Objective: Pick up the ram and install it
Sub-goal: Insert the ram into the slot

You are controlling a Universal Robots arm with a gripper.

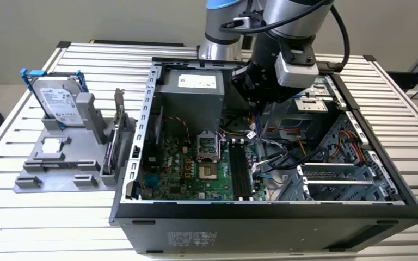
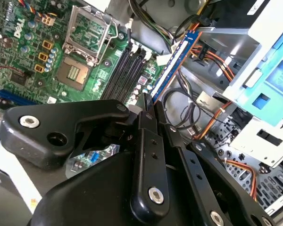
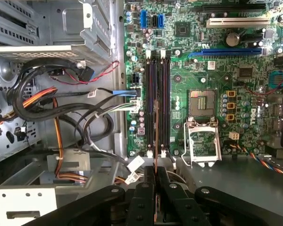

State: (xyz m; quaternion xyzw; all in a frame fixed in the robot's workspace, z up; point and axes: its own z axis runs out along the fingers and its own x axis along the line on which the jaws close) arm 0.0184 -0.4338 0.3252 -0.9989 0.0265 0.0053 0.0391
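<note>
Gripper (image 2: 148,109): pressed together on the ram (image 2: 177,59), inside the open case (image 1: 267,215).
Ram: held edge-on above the memory slots (image 3: 151,80), seemingly clear of them.
Beside: open CPU socket (image 3: 201,104) one side, tangled cables (image 3: 42,101) the other.
Outside: hard drive (image 1: 58,103) on a stand (image 1: 49,163), exterior view's left.

robot lab: slatted metal workbench (image 1: 49,228) bearing an opened computer case (image 1: 267,231).

Soft, even light fell from above on the slatted table (image 1: 20,217), bright, with faint shadows. Inside the computer case (image 1: 267,215) it was dimmer. In the second wrist view my end effector (image 2: 148,101) sat dark and slightly blurred up close, the ram (image 2: 177,60) sharp; the pale drive cage (image 2: 273,33) glared.
</note>
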